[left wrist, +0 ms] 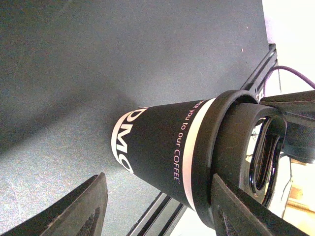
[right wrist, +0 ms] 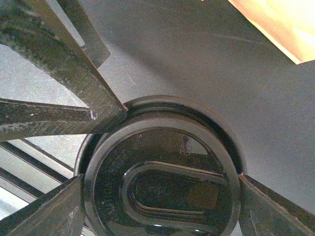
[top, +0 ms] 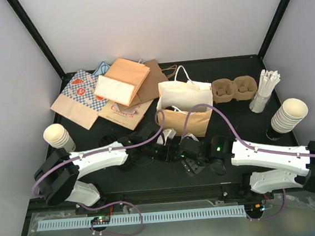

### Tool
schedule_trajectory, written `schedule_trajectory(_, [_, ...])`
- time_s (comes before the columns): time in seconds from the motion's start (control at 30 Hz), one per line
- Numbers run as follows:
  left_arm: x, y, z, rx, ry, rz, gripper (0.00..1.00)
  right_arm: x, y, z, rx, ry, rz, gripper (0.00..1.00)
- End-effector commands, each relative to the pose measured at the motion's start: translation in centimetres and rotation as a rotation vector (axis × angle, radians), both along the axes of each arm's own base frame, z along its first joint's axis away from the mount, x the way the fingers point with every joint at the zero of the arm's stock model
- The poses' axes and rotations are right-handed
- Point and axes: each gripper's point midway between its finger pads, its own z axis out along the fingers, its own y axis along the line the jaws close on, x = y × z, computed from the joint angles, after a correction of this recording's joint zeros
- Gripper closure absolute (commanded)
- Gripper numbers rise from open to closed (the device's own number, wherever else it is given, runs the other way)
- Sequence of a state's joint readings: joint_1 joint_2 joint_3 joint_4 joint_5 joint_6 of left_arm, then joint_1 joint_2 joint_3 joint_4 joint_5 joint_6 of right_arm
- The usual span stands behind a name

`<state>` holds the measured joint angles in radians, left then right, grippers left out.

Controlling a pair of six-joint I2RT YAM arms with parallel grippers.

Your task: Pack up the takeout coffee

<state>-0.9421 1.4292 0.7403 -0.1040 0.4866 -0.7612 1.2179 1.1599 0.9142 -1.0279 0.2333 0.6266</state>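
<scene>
Cup [left wrist: 162, 147] waiting on tabletop [left wrist: 98, 59], nothing packed yet.
Right fingers [right wrist: 44, 211] are closing on its lid [right wrist: 162, 196], left fingers [left wrist: 83, 211] standing apart around it; far carrier [top: 234, 89] sitting empty.

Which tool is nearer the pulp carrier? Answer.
Right. The right tool sits left of the carrier, toward the near edge; the left tool lies farther left, across the lidded cup.

Counted were two cup stacks [top: 59, 137], one two-cup carrier [top: 234, 89], one lidded cup [left wrist: 162, 152], one upright bag [top: 185, 108], one straw bundle [top: 265, 90].
</scene>
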Motion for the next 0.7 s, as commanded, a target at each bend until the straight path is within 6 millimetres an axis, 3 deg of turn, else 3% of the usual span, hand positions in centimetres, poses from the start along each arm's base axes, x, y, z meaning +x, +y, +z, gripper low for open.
schedule_trajectory(0.0, [-0.2, -0.8, 0.6, -0.016, -0.005, -0.023, 0.40, 0.4, 0.3, 0.4, -0.006, -0.023, 0.004, 0.18])
schedule_trajectory(0.2, [0.5, 0.1, 1.4, 0.009, -0.055, 0.017, 0.41, 0.4, 0.2, 0.2, -0.010, -0.028, -0.003, 0.25])
schedule_trajectory(0.57, [0.5, 1.8, 2.8, 0.023, -0.107, 0.060, 0.41, 0.1, 0.0, -1.3, -0.033, -0.002, 0.005, 0.26])
schedule_trajectory(0.67, [0.6, 2.4, 4.0, 0.011, -0.138, 0.080, 0.41, 0.2, 0.0, -1.0, -0.030, -0.008, 0.002, 0.26])
